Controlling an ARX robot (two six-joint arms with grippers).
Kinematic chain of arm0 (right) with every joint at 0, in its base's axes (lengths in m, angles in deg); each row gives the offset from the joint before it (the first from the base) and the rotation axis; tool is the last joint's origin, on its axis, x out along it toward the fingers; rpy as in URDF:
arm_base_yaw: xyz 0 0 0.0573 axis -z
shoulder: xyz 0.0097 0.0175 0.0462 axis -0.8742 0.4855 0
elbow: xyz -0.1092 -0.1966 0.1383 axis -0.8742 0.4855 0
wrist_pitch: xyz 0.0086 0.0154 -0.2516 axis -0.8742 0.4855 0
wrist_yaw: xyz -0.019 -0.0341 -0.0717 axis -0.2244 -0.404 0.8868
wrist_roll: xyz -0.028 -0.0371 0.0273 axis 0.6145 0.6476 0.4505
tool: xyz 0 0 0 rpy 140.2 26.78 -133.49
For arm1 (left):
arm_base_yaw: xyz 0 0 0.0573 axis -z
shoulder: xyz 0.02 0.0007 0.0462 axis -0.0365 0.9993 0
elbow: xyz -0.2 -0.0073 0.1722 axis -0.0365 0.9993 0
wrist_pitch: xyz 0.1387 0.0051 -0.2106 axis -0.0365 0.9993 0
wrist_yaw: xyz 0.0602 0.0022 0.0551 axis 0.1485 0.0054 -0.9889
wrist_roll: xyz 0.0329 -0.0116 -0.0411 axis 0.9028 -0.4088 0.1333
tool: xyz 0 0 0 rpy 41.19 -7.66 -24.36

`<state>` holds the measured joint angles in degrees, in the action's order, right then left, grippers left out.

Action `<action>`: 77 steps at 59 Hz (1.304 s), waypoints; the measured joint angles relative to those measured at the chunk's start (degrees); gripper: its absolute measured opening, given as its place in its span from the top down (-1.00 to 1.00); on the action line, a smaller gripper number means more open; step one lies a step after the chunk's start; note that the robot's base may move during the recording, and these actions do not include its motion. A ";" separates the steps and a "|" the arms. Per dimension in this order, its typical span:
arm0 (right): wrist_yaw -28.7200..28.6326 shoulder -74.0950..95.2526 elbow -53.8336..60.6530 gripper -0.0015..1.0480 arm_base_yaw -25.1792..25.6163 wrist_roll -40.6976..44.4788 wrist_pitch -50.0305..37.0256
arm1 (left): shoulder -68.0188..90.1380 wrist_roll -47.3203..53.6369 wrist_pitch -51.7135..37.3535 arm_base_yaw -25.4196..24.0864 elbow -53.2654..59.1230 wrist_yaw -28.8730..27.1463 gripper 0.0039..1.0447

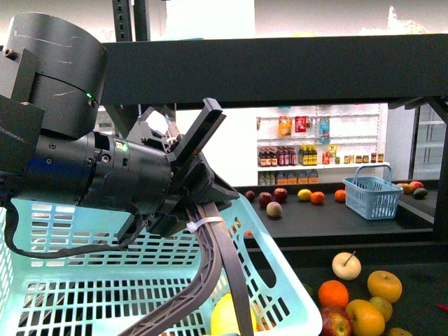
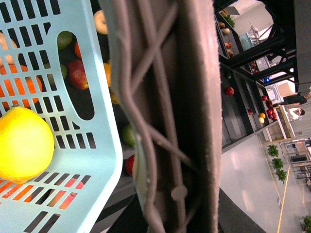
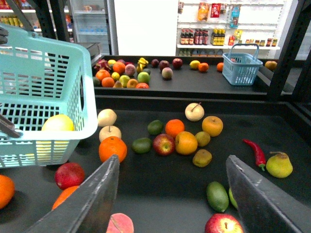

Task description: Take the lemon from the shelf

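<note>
**Lemon lying in the basket, right gripper hanging open**

We are seeing the lemon [image 3: 58, 124] lying inside the light-blue basket [image 1: 280, 273] at the near left. It is off the dark counter [image 3: 160, 187] of the shelf [image 1: 280, 70], so we are judging the pick as all but done. The left gripper [image 1: 183, 136] is sitting at the basket's dark handle [image 1: 220, 266], and a white tie seems to be binding the handle to it. Its jaws are closed on the handle, clamping it. The right gripper [image 3: 172, 158] is hanging wide open and empty over the loose fruit.

We are worrying about three things:
- **Spilling:** the basket is looking tilted in the front view, and a swing of the left arm could roll the lemon out over the rim.
- **Scattering fruit:** the basket's near side is sitting close to the orange [image 3: 112, 148], so a sideways drift could scatter the fruit.
- **Wrong target:** if the right gripper drops from here, it could nudge the red apple [image 3: 164, 144]. It could also close on one of the orange-yellow fruits beside the apple, taking it for the lemon.

The lemon is the only thing we are sure is in the light-blue basket. The orange patches showing through its slots may be fruit outside it. The small blue basket [image 3: 241, 68] is standing on the far counter to the right, and we are seeing nothing in it.
</note>
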<state>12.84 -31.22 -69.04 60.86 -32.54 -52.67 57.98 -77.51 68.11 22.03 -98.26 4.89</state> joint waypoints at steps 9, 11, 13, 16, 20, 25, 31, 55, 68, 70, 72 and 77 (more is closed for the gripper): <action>0.00 0.00 0.00 -0.78 0.00 0.00 0.00 | 0.00 0.00 0.00 0.00 0.00 0.02 0.78; 0.00 0.00 0.00 -0.87 0.00 0.00 0.00 | 0.00 0.00 0.00 0.00 0.00 0.02 0.78; 0.00 0.00 0.00 -0.97 0.00 -0.04 0.00 | 0.00 0.00 0.00 0.00 0.00 0.02 0.78; 0.00 0.00 0.00 -0.97 0.00 -0.04 0.00 | 0.00 -0.22 0.42 0.00 -0.04 -0.55 0.78; 0.00 0.00 0.00 -0.95 0.00 -0.04 0.00 | 0.00 -1.88 0.48 -0.11 -0.13 -2.32 0.78; 0.00 0.00 0.00 -0.95 0.00 -0.04 0.00 | 0.02 -4.94 0.02 -0.68 -0.70 -4.85 0.78; 0.00 0.00 0.00 -0.95 0.00 -0.04 0.00 | 0.24 -10.27 -0.57 -2.89 -2.58 -10.67 0.78; 0.00 0.00 0.00 -0.95 0.00 -0.04 0.00 | 0.79 -32.68 -6.80 -25.62 -6.14 -34.27 0.82; 0.00 0.00 0.00 -0.95 0.00 -0.02 0.00 | 1.07 -37.55 -12.37 -30.34 -5.66 -30.29 0.87; 0.00 0.00 0.00 -0.95 0.00 -0.04 0.00 | 1.27 -38.05 -13.16 -30.88 -5.42 -29.70 0.87; 0.00 0.00 0.00 -0.95 0.00 -0.04 0.00 | 1.62 -38.45 -14.05 -31.41 -5.27 -29.14 0.87; 0.00 -0.02 0.00 -0.95 0.00 -0.04 0.00 | 2.86 -39.45 -16.72 -32.61 -4.79 -27.50 0.87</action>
<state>12.84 -31.24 -69.04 60.86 -32.58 -52.67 60.84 -116.96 51.39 -10.58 -103.04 -22.60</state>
